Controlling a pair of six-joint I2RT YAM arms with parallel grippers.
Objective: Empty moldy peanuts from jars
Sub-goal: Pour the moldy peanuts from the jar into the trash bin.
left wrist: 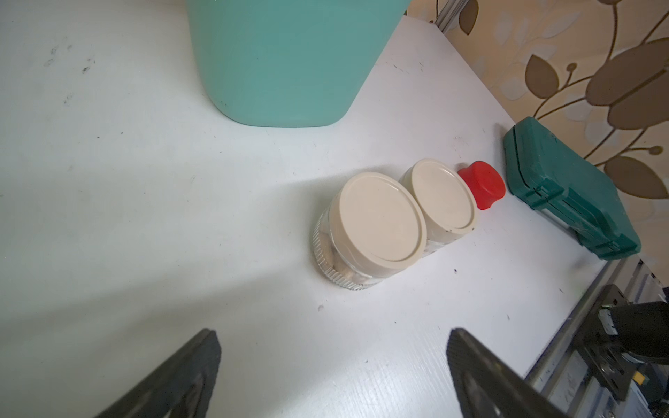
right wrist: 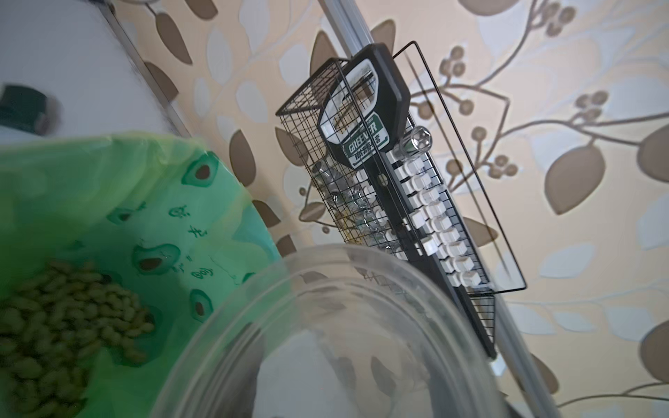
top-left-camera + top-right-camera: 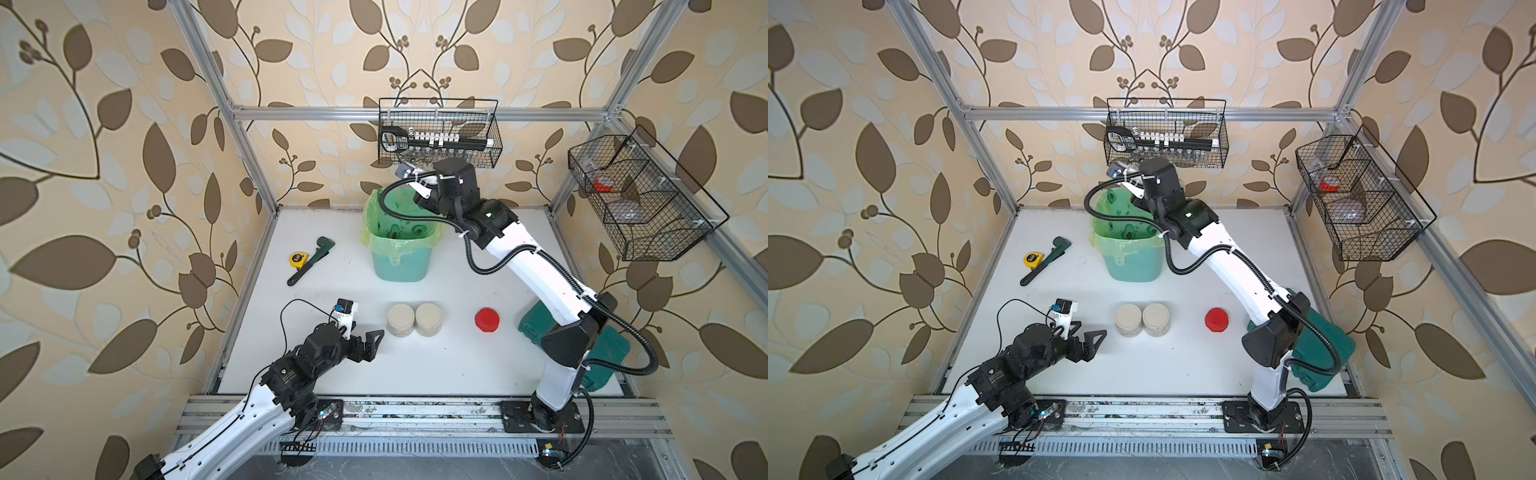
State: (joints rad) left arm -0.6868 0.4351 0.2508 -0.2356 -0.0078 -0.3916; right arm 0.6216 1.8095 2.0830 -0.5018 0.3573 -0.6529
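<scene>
Two short glass jars (image 3: 414, 319) (image 1: 365, 231) with flat beige lids stand side by side at the table's front middle, something pale dimly showing through the glass. My left gripper (image 3: 365, 334) (image 1: 333, 347) hangs wide open just left of them, nothing between its fingers. My right gripper (image 2: 325, 383) is shut on a lidless clear jar (image 2: 362, 307), held tipped over the mint-green bin (image 3: 399, 262). The jar looks empty. A heap of moldy peanuts (image 2: 65, 318) lies in the bin's green liner. A red lid (image 3: 487, 320) (image 1: 481, 182) rests on the table right of the short jars.
A green pipe wrench (image 3: 309, 259) and a yellow tape measure (image 3: 297, 259) lie at the left. A dark green tool case (image 3: 598, 349) sits under the right arm. Wire baskets hang on the back rail (image 3: 440, 133) and the right frame (image 3: 640, 199).
</scene>
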